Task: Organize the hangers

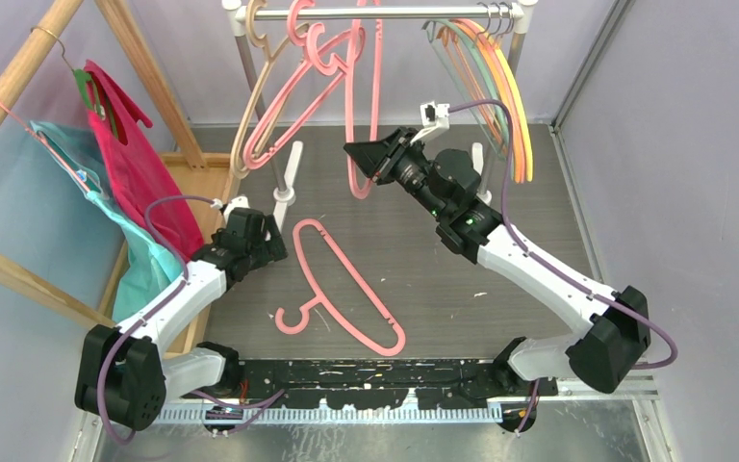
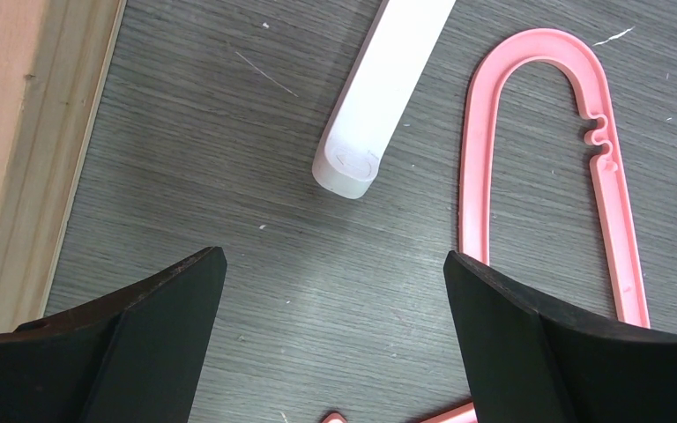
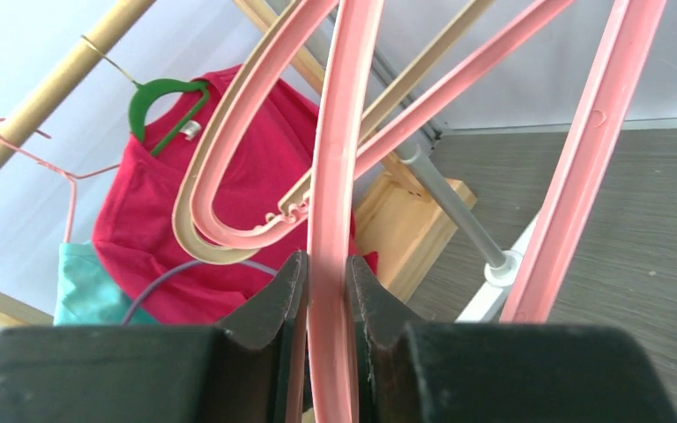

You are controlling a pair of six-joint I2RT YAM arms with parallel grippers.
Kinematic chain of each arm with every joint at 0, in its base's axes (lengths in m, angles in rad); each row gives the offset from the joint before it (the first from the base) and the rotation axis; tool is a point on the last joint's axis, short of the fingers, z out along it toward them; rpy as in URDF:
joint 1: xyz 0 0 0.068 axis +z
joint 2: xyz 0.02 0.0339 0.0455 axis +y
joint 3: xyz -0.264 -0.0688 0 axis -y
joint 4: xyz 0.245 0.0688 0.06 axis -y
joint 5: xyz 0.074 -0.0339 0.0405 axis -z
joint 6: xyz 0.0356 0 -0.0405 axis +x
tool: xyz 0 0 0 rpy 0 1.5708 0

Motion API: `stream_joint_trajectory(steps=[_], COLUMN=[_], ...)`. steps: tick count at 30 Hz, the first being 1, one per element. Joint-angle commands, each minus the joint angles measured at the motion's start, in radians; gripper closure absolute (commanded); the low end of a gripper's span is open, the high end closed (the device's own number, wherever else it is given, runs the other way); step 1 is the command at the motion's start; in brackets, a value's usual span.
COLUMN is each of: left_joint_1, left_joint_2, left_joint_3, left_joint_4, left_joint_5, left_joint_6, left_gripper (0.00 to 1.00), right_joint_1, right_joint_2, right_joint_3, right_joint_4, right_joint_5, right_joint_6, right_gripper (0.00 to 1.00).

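**Top view.** A metal rail (image 1: 385,12) runs across the top centre. From it hang thick pink hangers (image 1: 300,100), a beige hanger (image 1: 243,120) and, at the upper right, a bunch of thin hangers (image 1: 512,87) in orange, yellow and grey-green. Just above centre, the right gripper (image 1: 358,156) pinches the lower part of the held pink hanger (image 1: 361,192), which hangs from the rail. Another pink hanger, the loose pink hanger (image 1: 322,300), lies flat on the grey table (image 1: 539,192) at centre. The left gripper (image 1: 271,241) is just to its upper left. On a wooden frame (image 1: 10,77) at the far left hang a red cloth (image 1: 135,164) and a teal cloth (image 1: 144,260).

**Left wrist view.** The two black fingers stand wide apart with only bare table between them. The rounded end of the loose pink hanger lies at the right. A white foot (image 2: 379,97) of the rack lies at the top centre, with a faint round mark on its tip that cannot be read.

**Right wrist view.** The fingers are pressed narrowly onto the bar of the held pink hanger, at lower centre. The beige hanger curves behind it. The red cloth is on a green hanger (image 3: 159,92) at the upper left.
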Motion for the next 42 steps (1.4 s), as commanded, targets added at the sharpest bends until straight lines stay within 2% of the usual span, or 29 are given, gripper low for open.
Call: stream_joint_trajectory(steps=[1, 21, 34, 42], left_joint_1=[0.006, 0.006, 0.006, 0.005], left_joint_2=[-0.005, -0.009, 0.009, 0.027], left_joint_3=[0.003, 0.007, 0.005, 0.009], left_joint_4=[0.042, 0.040, 0.052, 0.062], left_joint_5=[-0.006, -0.017, -0.014, -0.011], left_joint_6=[0.021, 0.031, 0.027, 0.022], left_gripper=[0.02, 0.02, 0.02, 0.02], right_joint_1=[-0.020, -0.082, -0.080, -0.016], right_joint_2=[0.013, 0.224, 0.358, 0.453], right_joint_3=[0.085, 0.200, 0.316, 0.468], right_joint_4=[0.153, 0.186, 0.100, -0.045], right_joint_5=[-0.088, -0.076, -0.174, -0.181], right_joint_6=[0.061, 0.202, 0.225, 0.140], right_gripper=[0.99, 0.99, 0.99, 0.99])
